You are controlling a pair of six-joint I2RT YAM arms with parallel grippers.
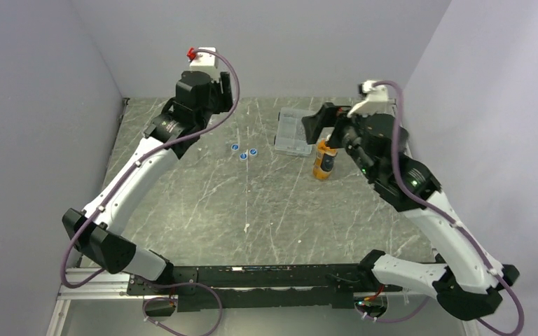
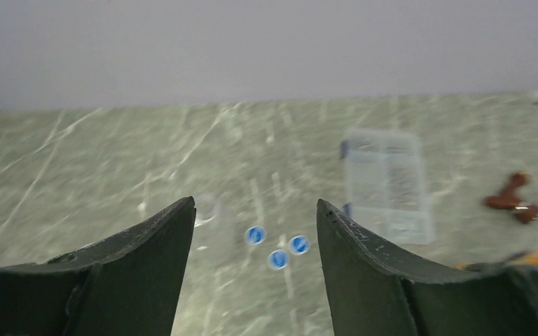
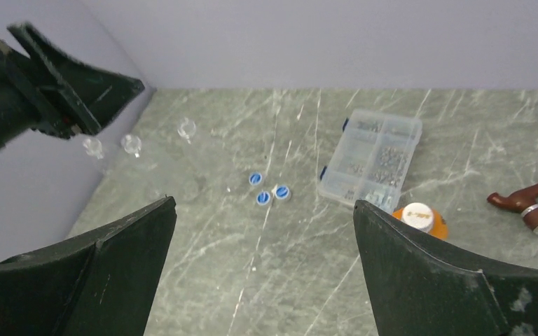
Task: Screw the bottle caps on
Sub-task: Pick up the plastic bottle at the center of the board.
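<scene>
We see one grey, scratch-marked table (image 1: 203, 210) walled in on three sides. Two arms reach over it: the left arm (image 1: 140, 168) towards the far left, the right arm (image 1: 420, 203) towards the far right.

Each arm carries one two-finger tool. The left gripper (image 2: 256, 206) is spread wide and holds nothing; between its fingers we see the blue bottle caps on the tabletop. The right gripper (image 3: 264, 203) is also spread wide and empty.

Next in size is one flat clear plastic box (image 1: 293, 131) with small parts in its compartments, lying at the far middle of the table.

We count one orange bottle with a dark label band. It stands upright just beside the near right corner of the box. In the right wrist view its pale round top shows just by the right finger, outside the gap between the fingers.

One brown tap-like fitting (image 3: 525, 199) with a metal ring lies to the right of the bottle.

We count three clear bottles (image 3: 131, 143) near the left wall, set apart from each other.

Last come three blue bottle caps (image 1: 244, 152) with pale centres. They lie in a tight cluster on the table left of the box, well apart from the orange bottle.
</scene>
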